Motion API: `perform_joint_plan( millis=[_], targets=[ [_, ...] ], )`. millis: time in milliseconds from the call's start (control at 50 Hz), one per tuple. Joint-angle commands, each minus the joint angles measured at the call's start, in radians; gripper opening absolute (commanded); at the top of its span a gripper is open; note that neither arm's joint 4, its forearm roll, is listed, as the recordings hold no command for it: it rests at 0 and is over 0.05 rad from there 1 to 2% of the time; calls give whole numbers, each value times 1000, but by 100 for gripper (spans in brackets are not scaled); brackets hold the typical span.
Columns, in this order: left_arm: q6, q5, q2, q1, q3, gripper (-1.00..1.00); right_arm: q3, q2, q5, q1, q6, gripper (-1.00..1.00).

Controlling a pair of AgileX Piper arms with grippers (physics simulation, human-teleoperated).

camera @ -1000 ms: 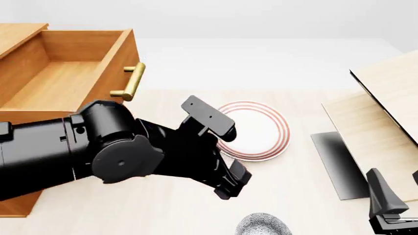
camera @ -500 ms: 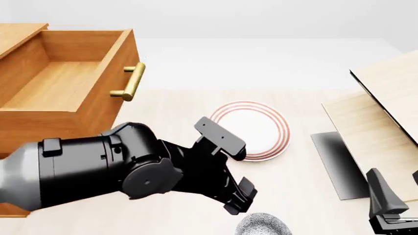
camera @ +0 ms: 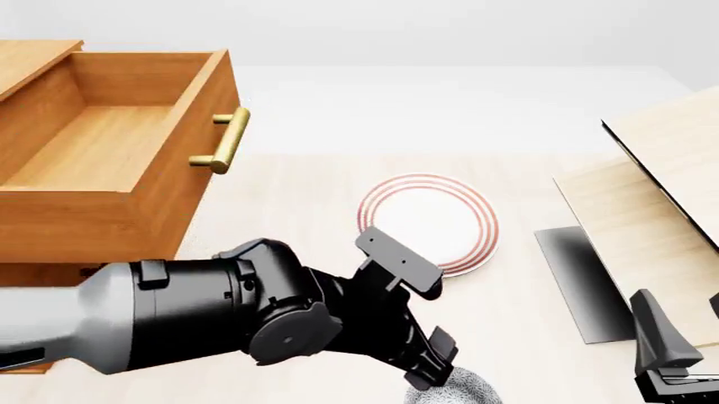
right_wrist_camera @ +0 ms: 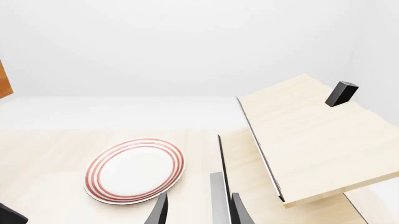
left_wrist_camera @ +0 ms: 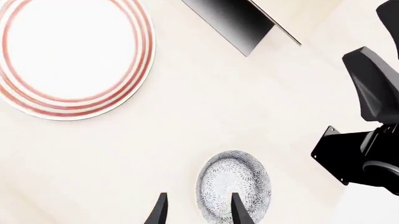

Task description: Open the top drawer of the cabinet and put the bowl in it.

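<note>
Left gripper [left_wrist_camera: 194, 213] is hovering w/ fingers parted, one tip overlapping the bowl [left_wrist_camera: 234, 184] in the left wrist view, nothing grasped, plate [left_wrist_camera: 72, 56] well apart on the table [left_wrist_camera: 187, 107]. Front view: left arm is reaching low over the bowl [camera: 460, 393] at the near edge, while the top drawer [camera: 107, 147] of the cabinet [camera: 34, 63] is sitting pulled out, brass handle [camera: 225, 140] facing the plate. Right wrist view: right gripper [right_wrist_camera: 194, 211] is idling, fingers apart, holding nothing, near the pale wood structure [right_wrist_camera: 311, 135].

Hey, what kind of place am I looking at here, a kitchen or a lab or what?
Probably a simulated tabletop test scene, not a real kitchen: a blank white backdrop, a cabinet with an open top drawer, a plate and black robot arms.
</note>
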Motion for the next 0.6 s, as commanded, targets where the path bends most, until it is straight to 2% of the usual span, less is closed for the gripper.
perform_joint_plan(
  millis=[20,600],
  targets=[
    [-15,-30,23,-10,10,100,1,-1,0,0,0,100],
    [-62,-111,71,-32,48,100,1,-1,0,0,0,100]
  ],
)
